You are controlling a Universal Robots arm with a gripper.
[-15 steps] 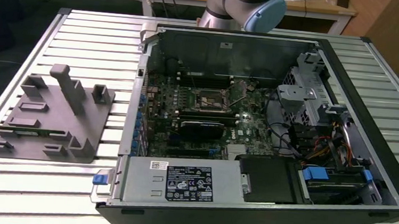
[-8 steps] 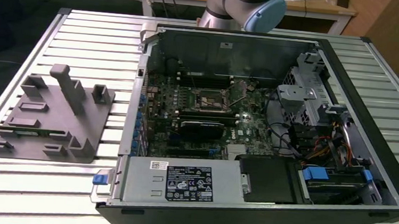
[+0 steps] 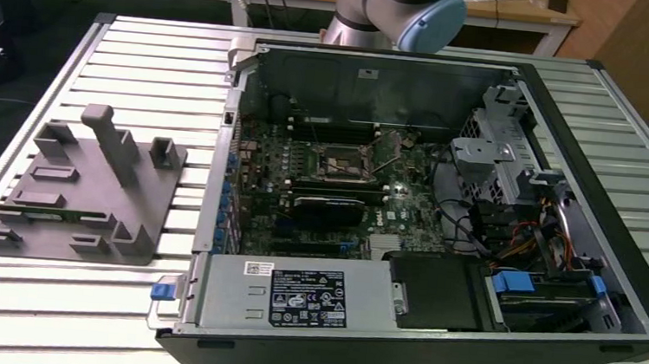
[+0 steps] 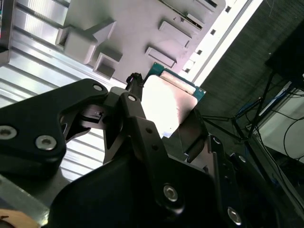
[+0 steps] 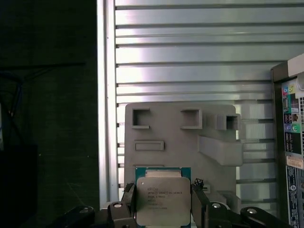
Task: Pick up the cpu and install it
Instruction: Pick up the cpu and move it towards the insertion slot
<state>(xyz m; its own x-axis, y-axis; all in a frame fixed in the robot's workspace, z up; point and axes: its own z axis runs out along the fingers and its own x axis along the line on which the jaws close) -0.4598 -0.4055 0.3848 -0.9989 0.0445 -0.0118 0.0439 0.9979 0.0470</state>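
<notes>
Gripping the cpu (image 5: 163, 202) by two opposite edges, the hand (image 5: 163, 209) is clenched on it, with one finger (image 5: 129, 202) on each side and the metal top facing the first wrist view's camera. The second wrist view shows the same grip: hand (image 4: 164, 116) closed on the cpu (image 4: 166, 99), green edge showing. Behind it in both wrist views are the grey slotted fixture (image 5: 175, 137) and the ribbed metal table (image 5: 190, 61). In the exterior view the fixture (image 3: 80, 189) sits on the table (image 3: 137, 54) at the exterior view's left. The open computer case (image 3: 609, 183) is centre-right, its motherboard (image 3: 304, 146) exposed with the socket (image 3: 338, 161) mid-board. The arm (image 3: 397, 5) is at upper centre of the frame.
</notes>
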